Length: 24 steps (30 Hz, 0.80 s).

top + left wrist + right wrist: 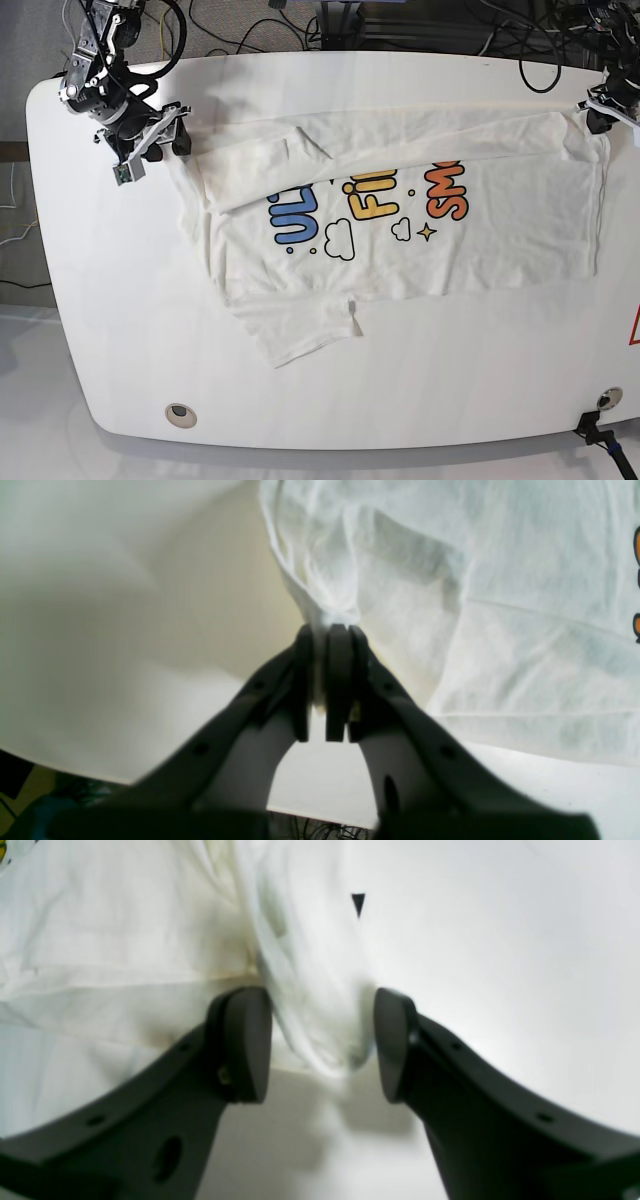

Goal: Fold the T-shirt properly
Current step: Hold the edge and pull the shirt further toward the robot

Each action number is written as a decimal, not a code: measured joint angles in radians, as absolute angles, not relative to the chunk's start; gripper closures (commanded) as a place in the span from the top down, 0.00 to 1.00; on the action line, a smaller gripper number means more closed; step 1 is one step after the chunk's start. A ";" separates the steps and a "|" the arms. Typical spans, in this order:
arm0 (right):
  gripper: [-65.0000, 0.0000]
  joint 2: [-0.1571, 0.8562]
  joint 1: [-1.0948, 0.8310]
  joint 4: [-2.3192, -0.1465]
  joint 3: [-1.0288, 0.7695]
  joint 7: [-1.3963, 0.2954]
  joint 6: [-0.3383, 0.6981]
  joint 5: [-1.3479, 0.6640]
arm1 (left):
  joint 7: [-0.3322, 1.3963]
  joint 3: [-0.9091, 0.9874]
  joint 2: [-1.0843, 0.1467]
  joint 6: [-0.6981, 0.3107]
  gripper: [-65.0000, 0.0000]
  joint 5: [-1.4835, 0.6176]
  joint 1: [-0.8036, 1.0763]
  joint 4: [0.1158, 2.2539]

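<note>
White tabletop [120, 300] under T-shirt [420, 250], cables [270, 25] beyond.

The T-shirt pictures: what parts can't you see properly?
- T-shirt print: in the base view a folded-over band of cloth covers the tops of the letters.
- Left gripper: cut off by the base view's right edge.
- Cloth pinched in the left gripper: the left wrist view's shut jaws hide it.
- Right gripper: blurred up close, so contact with the cloth is unclear.
</note>
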State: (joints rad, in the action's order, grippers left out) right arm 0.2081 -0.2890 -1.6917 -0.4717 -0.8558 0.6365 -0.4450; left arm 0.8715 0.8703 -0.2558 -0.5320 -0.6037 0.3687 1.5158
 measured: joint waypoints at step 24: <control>0.00 0.202 -0.284 -1.678 -0.472 -0.829 0.648 -0.326 | 0.872 0.844 -0.255 -0.532 0.03 -0.603 0.368 1.516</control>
State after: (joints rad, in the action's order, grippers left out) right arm 0.2016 -0.2840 -1.6779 -0.4721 -0.8291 0.6479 -0.3256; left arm 0.8722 0.8436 -0.2554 -0.5320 -0.6033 0.3683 1.5158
